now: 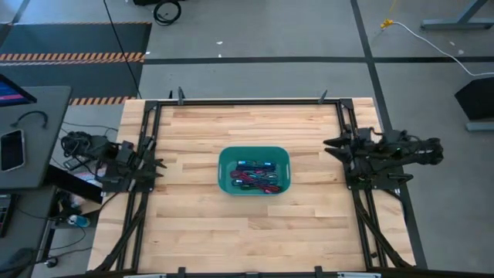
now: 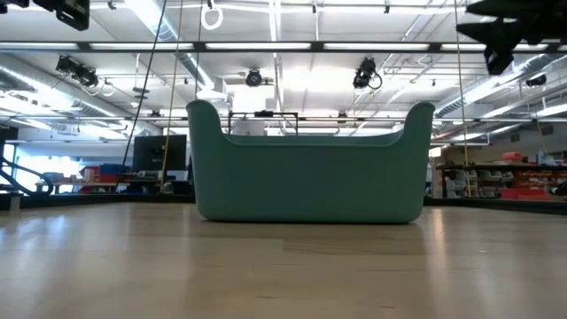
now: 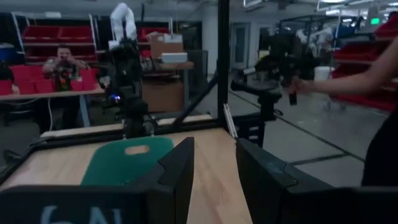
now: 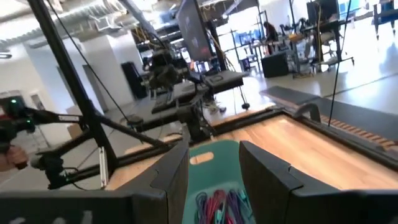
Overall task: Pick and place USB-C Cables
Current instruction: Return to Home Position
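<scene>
In the low view we see only the bin (image 2: 310,177)'s outer wall; its inside is hidden. From above, the cables (image 1: 255,176) at frame centre are too small for us to count or separate. In the right wrist view they run off the bottom edge between the right gripper (image 4: 214,154)'s fingers. Dark arm parts (image 2: 514,31) are cropped at the low view's top corners.

USB-C Cables (image 1: 255,177), red, maroon, teal and grey bundles, heaped together inside the green bin (image 1: 225,171), mid-table
</scene>
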